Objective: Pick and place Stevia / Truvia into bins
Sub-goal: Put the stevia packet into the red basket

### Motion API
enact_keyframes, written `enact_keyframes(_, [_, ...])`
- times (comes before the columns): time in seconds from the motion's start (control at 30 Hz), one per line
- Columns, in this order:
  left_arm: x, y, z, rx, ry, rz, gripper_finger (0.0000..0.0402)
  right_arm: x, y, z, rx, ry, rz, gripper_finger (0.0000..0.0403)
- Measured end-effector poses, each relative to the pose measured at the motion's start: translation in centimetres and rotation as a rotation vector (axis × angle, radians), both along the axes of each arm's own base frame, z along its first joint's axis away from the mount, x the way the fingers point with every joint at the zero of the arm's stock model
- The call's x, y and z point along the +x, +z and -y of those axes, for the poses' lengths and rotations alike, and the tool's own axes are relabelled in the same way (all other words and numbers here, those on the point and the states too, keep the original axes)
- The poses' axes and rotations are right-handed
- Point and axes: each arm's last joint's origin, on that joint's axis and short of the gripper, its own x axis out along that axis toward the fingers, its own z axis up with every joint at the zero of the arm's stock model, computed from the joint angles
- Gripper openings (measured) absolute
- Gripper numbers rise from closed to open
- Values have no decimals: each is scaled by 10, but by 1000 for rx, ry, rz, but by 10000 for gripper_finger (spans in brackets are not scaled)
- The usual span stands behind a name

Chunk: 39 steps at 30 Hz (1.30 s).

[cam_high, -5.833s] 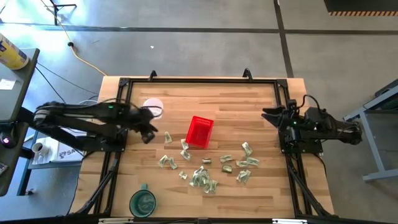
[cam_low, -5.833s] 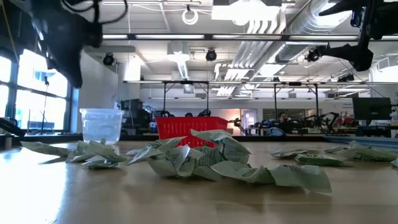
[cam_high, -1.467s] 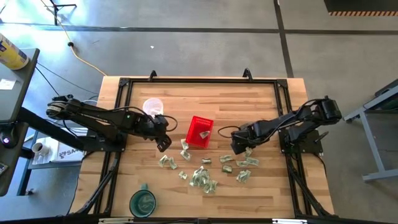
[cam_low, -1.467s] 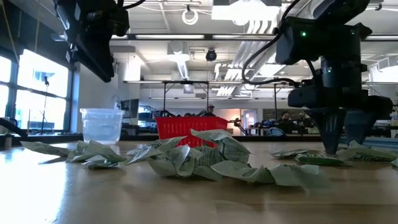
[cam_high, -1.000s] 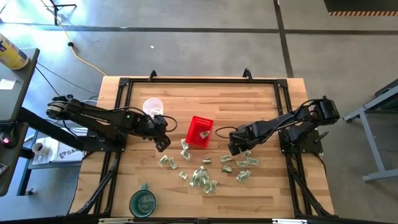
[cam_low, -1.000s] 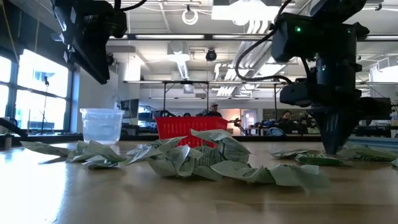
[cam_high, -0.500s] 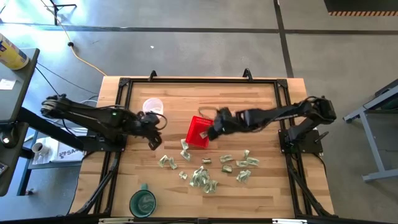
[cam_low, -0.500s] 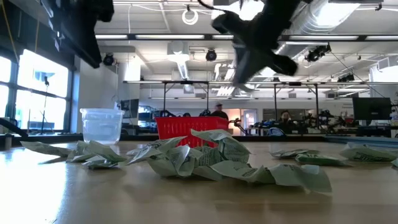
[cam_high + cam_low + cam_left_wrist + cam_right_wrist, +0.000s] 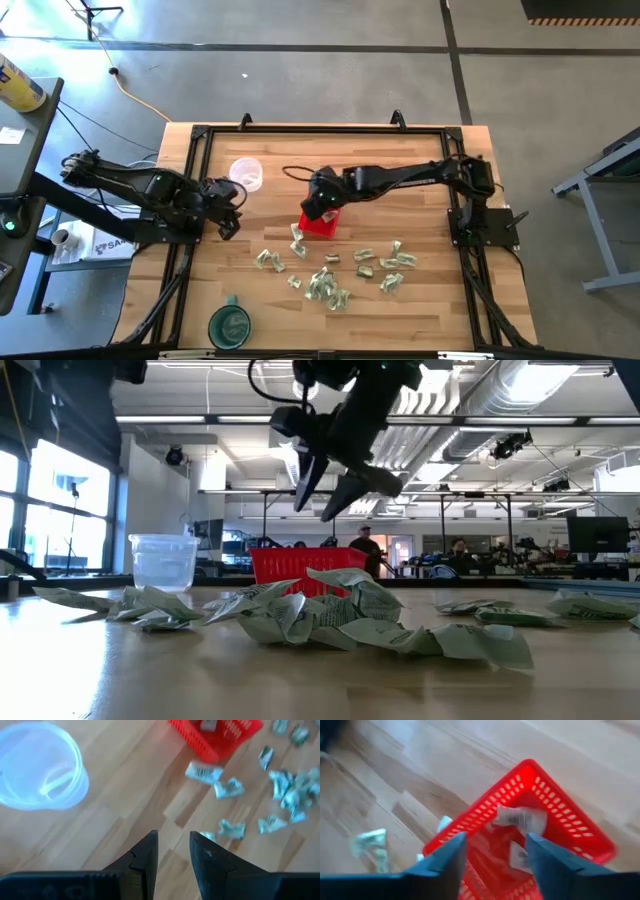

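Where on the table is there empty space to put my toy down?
Bare wood lies along the far edge behind the red basket and clear cup, and at the right front corner. The sachets crowd the middle front.

From above, the right gripper (image 9: 322, 206) covers most of the red basket (image 9: 318, 226), hiding some of what lies inside. At table height the left gripper is cut off by the top edge. Print on the sachets (image 9: 325, 285) is too small to read.

wood plank table (image 9: 400, 165) – crinkled paper sachets (image 9: 325, 285) – meshed plastic basket (image 9: 560, 815).
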Motion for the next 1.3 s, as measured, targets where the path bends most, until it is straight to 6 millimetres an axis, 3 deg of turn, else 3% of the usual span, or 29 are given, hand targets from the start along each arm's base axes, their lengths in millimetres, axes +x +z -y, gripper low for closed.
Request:
enact_keyframes(0.13, [-3,-1,7,1,-34,-7,147,-9,11,-23,-130,74,-141,276])
enact_keyframes(0.3, [-5,0,14,20,-67,6,147,-46,24,-72,-197,279,-424,301])
enact_keyframes(0.4, [-6,0,15,31,-71,13,147,-72,14,-103,-180,365,-598,301])
enact_keyframes(0.6, [-6,0,15,41,-58,20,147,-112,-16,-152,-24,368,-733,297])
enact_keyframes(0.77, [9,4,19,92,-177,102,147,-124,-23,-184,-4,232,-651,297])
enact_keyframes(0.93, [38,-1,20,83,-374,97,147,-133,-21,-202,11,140,-599,297])
enact_keyframes(1.1, [52,-11,18,1,-406,36,147,-147,-11,-211,42,93,-600,297])
enact_keyframes(1.2, [55,-11,17,-30,-406,56,147,-157,2,-205,32,28,-603,294])
enact_keyframes(1.3, [58,-8,18,-44,-412,104,147,-171,7,-187,83,-24,-611,287])
